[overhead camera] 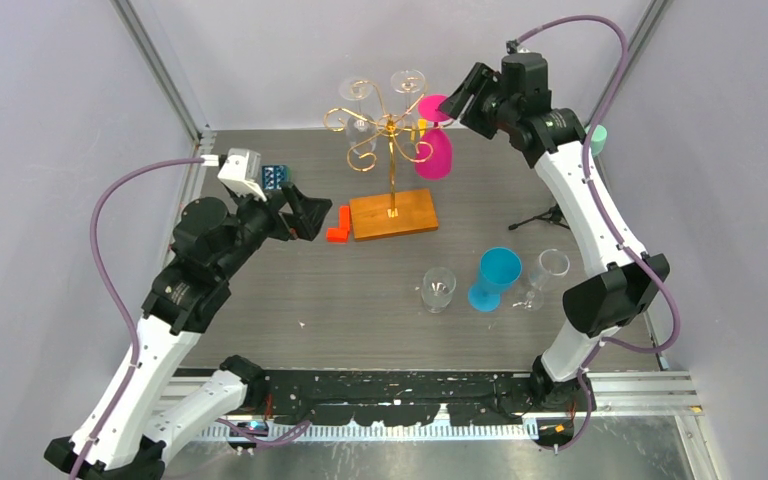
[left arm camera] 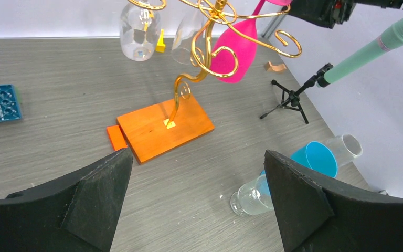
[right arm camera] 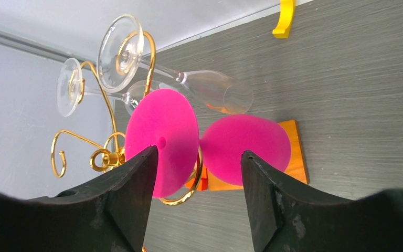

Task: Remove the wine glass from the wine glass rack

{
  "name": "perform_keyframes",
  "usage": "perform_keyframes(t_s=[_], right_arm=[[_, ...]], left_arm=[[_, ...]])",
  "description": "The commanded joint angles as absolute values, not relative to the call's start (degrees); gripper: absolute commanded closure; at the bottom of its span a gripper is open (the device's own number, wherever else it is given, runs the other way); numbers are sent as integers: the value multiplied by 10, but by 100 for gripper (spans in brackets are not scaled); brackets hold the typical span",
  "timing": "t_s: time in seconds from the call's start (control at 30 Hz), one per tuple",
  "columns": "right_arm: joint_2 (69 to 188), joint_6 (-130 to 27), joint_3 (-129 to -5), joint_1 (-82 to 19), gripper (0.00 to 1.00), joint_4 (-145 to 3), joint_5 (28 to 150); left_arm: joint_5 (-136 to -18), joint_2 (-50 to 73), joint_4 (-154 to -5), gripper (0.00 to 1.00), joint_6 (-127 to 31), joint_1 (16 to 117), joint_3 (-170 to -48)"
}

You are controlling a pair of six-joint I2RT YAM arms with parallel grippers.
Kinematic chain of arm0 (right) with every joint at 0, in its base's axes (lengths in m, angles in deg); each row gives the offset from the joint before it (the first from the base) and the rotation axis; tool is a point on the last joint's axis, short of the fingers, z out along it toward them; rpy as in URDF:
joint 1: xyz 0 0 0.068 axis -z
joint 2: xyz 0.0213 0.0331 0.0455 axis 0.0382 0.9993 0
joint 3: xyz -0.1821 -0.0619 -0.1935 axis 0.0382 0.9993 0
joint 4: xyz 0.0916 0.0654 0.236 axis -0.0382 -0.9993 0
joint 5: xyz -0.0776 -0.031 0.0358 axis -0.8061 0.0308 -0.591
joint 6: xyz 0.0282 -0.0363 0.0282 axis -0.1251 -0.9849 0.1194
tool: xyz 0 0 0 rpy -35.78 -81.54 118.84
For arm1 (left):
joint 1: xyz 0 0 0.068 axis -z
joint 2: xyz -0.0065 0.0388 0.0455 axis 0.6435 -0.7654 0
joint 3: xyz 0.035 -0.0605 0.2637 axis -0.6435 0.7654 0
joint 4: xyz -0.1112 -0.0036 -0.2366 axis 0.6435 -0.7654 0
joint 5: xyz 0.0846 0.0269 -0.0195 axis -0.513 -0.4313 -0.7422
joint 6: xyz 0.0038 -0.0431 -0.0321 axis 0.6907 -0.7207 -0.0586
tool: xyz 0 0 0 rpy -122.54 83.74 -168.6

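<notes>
The rack (overhead camera: 390, 150) is seen upright at the back middle of the table (overhead camera: 360, 330), its pole fixed in a wooden base (overhead camera: 392, 214). The pink glass (overhead camera: 435, 150) is hung upside down from a scroll on the rack's right side. Its foot is caught in the wire at the top, and its bowl is tilted down and outward. It is not yet taken off.

The right gripper (right arm camera: 199, 152) is held high at that glass, level with the foot. Its fingers (right arm camera: 131, 194) are spread, and in the wrist view the stem and part of the foot are framed between them. The foot's edge is overlapped by one finger, but whether it is touched cannot be told. Nothing is pinched.

Two clear glasses (overhead camera: 358, 100) are hung likewise from the rear scrolls.

The left gripper (left arm camera: 198, 155) is held high over the table, left of the base and pointed toward it. Its fingers are spread wide, with nothing held between them. A red-orange block (overhead camera: 339, 225) is laid against the base's left end, and a blue tray (overhead camera: 275, 177) is seen behind the left wrist.

Three loose glasses (overhead camera: 437, 288) are stood at the front right of the table, the middle one blue. A small tripod (overhead camera: 545, 215) is stood by the right arm.
</notes>
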State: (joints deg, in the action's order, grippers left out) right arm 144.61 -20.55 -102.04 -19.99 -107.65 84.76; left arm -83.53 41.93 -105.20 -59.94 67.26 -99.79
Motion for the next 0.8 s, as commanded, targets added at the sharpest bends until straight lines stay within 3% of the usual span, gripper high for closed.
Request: perform_keyframes(t_s=[0.0, 0.2, 0.5, 0.77], right_arm=[[1439, -204, -1036, -190, 41, -1011, 888], [1442, -200, -1016, -180, 55, -993, 902], [1442, -160, -983, -166, 59, -933, 946], [1451, -153, -983, -164, 75, -922, 970]], left_arm=[[-792, 420, -983, 0, -581, 670, -978], [-765, 408, -975, 0, -574, 670, -976], [-765, 411, -976, 0, -573, 670, -969], [-768, 410, -977, 0, -572, 670, -965]])
